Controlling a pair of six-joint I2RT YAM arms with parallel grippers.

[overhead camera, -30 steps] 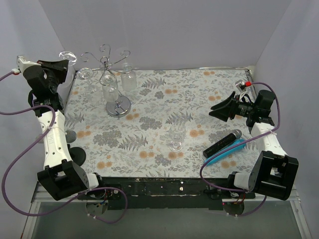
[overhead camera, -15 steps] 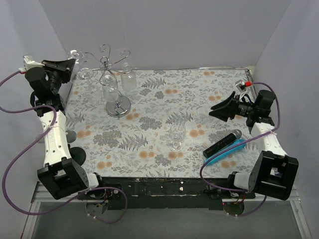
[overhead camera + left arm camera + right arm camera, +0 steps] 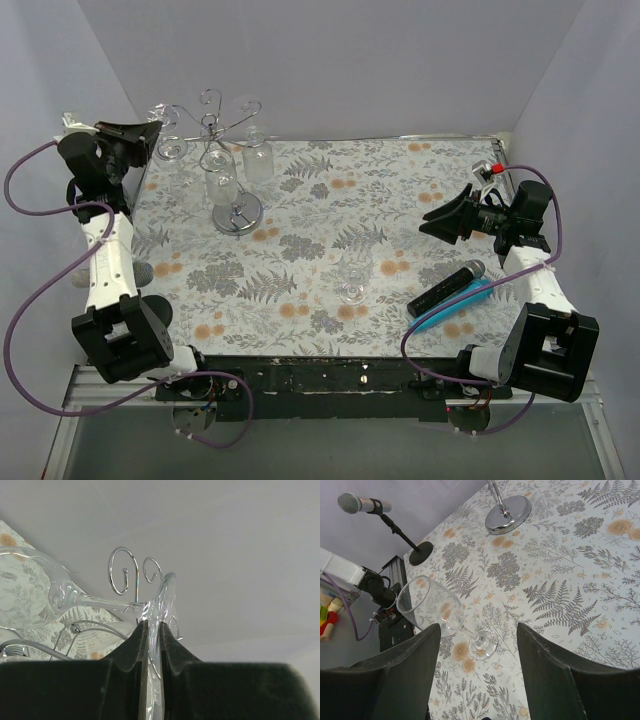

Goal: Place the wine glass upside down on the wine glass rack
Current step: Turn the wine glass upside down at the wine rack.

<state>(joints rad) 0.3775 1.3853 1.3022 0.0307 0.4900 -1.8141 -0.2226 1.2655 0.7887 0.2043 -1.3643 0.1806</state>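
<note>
Upper left: the clear stemmed wine glass (image 3: 35, 587) was clamped by its foot in the left gripper (image 3: 153, 626) (beside the silver wire rack (image 3: 236, 212)); the right gripper (image 3: 432, 220) was seen agape, empty.

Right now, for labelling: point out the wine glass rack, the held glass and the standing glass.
wine glass rack (image 3: 237, 213): top view, round base.
held glass (image 3: 25, 592): left wrist view, bowl.
standing glass (image 3: 427, 605): right wrist view, bowl.
</note>
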